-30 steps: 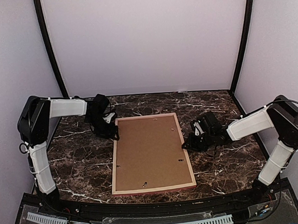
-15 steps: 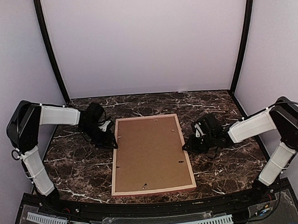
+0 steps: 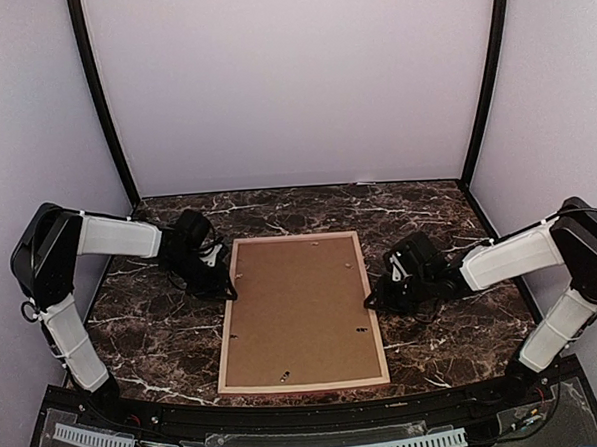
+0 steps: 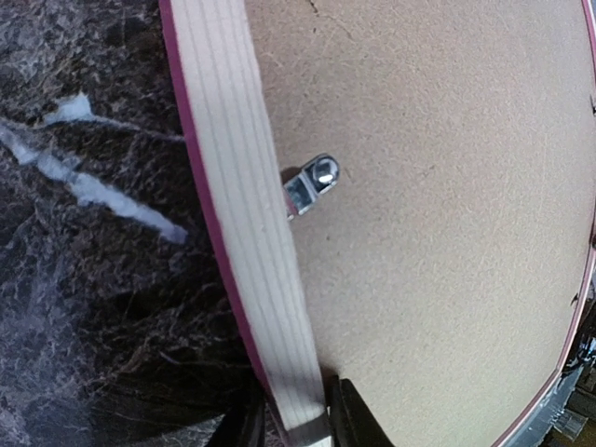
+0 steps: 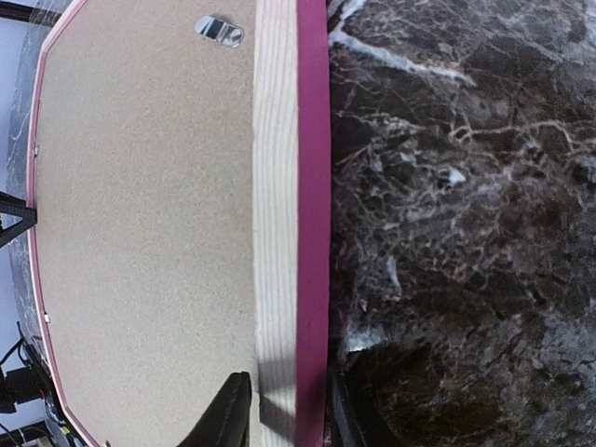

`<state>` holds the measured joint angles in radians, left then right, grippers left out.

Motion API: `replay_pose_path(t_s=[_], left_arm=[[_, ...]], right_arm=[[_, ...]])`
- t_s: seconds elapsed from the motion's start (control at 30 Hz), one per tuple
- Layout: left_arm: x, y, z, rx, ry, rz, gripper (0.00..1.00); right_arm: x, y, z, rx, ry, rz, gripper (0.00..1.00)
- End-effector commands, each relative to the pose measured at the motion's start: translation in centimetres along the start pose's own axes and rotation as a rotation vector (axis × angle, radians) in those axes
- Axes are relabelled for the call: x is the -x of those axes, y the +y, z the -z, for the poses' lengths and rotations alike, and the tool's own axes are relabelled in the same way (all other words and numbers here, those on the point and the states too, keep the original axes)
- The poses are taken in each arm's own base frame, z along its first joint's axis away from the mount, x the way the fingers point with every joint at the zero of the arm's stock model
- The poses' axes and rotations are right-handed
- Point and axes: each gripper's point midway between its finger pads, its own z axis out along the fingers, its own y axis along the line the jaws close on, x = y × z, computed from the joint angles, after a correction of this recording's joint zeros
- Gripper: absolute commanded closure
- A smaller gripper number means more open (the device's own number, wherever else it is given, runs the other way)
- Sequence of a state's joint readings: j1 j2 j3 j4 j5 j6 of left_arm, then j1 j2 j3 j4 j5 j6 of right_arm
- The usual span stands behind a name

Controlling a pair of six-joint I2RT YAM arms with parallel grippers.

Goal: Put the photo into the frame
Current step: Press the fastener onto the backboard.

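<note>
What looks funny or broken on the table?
Nothing looks broken or spilled. The frame lies face down and straight on the table, brown backing board up, so no photo shows. The left gripper and right gripper straddle its side rails.

Dark brown-black marble bench [image 3: 154, 331] with white veins, frame [image 5: 279, 186] of pale striped wood grain edged in bright pink, plain speckled tan-brown backing board [image 3: 298, 309] inside the frame, shiny silver clip [image 4: 314, 182], white-and-black left arm [image 3: 119, 236].
</note>
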<state>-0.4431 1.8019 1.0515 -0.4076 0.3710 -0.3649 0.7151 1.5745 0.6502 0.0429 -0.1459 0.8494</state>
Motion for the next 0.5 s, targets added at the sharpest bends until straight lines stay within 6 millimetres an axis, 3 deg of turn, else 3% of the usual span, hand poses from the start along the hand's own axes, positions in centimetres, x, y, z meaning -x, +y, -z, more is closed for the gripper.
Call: replay_pose_path(t_s=[0.0, 0.2, 0.47], left_arm=[[-2.1, 1.0, -0.3, 0.056, 0.016, 0.070, 0.77], [-2.3, 1.2, -0.3, 0.064, -0.021, 0.104, 0.84], [-2.5, 1.0, -0.3, 0.064, -0.042, 0.114, 0.90]], right_arm=[[-2.1, -1.5, 0.9, -0.073, 0.067, 0.002, 0.61], [-3.1, -0.3, 1.6, -0.058, 0.085, 0.050, 0.50], [-5.7, 0.8, 1.1, -0.093, 0.125, 0.090, 0.47]])
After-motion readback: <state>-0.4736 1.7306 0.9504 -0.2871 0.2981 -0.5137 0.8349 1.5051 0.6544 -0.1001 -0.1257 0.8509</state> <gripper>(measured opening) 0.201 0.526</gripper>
